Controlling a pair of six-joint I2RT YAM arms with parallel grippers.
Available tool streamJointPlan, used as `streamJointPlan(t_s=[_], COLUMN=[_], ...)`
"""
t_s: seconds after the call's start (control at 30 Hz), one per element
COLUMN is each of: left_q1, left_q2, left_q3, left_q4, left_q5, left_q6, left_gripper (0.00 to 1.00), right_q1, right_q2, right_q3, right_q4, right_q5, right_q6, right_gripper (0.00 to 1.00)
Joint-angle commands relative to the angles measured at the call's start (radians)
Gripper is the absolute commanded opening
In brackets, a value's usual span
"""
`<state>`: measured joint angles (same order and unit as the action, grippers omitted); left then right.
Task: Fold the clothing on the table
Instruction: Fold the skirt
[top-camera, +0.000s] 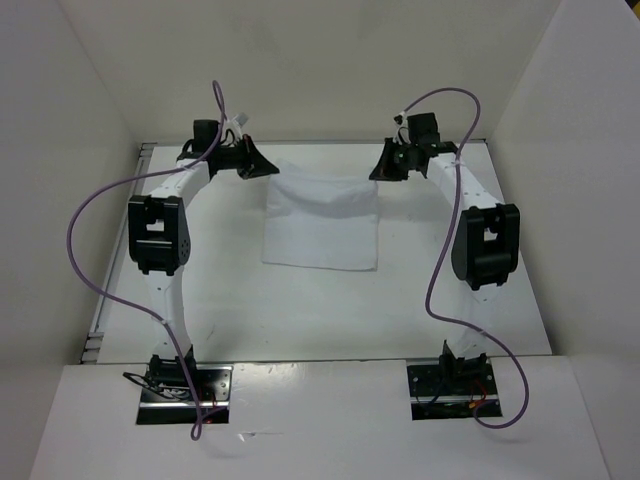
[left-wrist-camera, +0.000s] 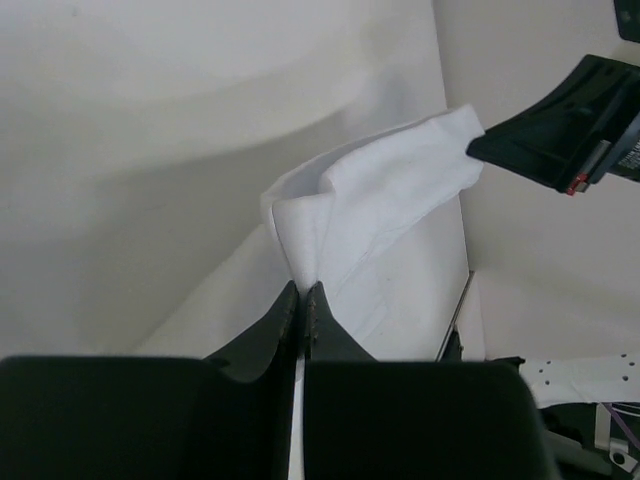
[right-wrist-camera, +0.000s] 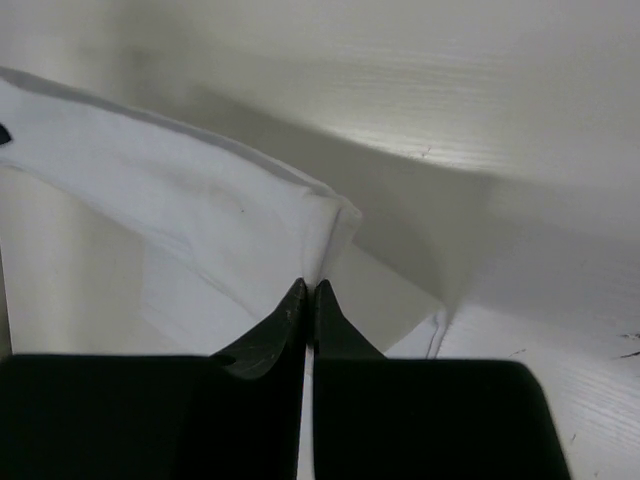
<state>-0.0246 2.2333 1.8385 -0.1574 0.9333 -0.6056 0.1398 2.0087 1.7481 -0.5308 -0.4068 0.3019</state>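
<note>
The white clothing (top-camera: 322, 222) hangs between my two grippers over the far middle of the table (top-camera: 330, 310), its lower edge resting on the surface. My left gripper (top-camera: 268, 170) is shut on the clothing's far left corner (left-wrist-camera: 300, 240); my left gripper (left-wrist-camera: 302, 288) shows the fabric pinched between its black tips. My right gripper (top-camera: 380, 172) is shut on the far right corner, where the clothing (right-wrist-camera: 200, 215) bunches into my right gripper (right-wrist-camera: 306, 287). The clothing (left-wrist-camera: 390, 190) stretches from the left grip to the black right gripper (left-wrist-camera: 560, 135).
White upright walls (top-camera: 80, 150) close in the table on the left, right and back. Purple cables (top-camera: 90, 240) loop from both arms. The arm bases (top-camera: 185, 390) sit at the near edge.
</note>
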Motion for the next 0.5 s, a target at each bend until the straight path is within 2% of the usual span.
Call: streamJointPlan(t_s=[0.0,0.2,0.33,0.47], left_q1=[0.005,0.005,0.005,-0.005], left_q2=[-0.049,-0.121,-0.161,-0.184], left_q3=[-0.07,-0.31,-0.412,-0.441], left_q4=[0.001,0.065,0.078,0.064], left_q5=[-0.014,-0.034,-0.043,-0.044], left_q6=[0.036,0.046,0.055,0.064], left_gripper=[0.0,0.0,0.0,0.0], right_q1=[0.027,0.037,0.037,0.046], right_q2=[-0.109,-0.195,-0.218,-0.219], right_q3=[-0.074,-0.26,-0.355,-0.377], right_q4=[0.012,0.034,0.034,0.025], right_q5=[0.013,0.045,0.055,0.08], right_q6=[-0.021,-0.021,-0.021,-0.021], right_gripper=[0.0,0.0,0.0,0.0])
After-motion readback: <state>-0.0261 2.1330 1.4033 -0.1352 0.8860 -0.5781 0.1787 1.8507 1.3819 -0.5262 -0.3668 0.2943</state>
